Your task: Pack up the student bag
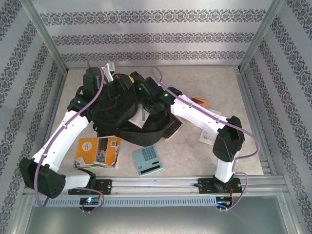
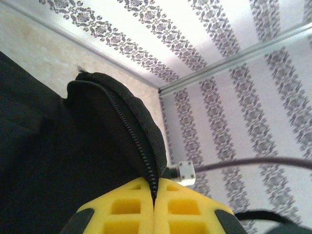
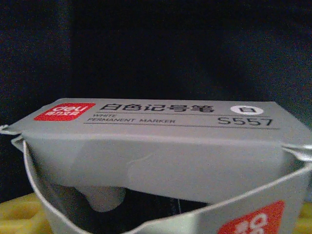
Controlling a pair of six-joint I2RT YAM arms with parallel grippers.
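L gripper (image 2: 154, 197): bag (image 2: 53, 156) rim; R gripper (image 3: 156, 219): box (image 3: 156, 146)

Cropped and covered parts, for your check.
Your left wrist view cuts off the yellow foam pads (image 2: 122, 212) of the left gripper (image 2: 154, 195) below, and they hide the zipper's end on the large black soft fabric backpack (image 2: 58, 161). The grey cardboard marker box (image 3: 156, 146) runs off the right wrist view's sides and bottom.

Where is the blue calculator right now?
In the overhead view the calculator lies by the near rail, right of the orange booklet, just in front of the student bag.
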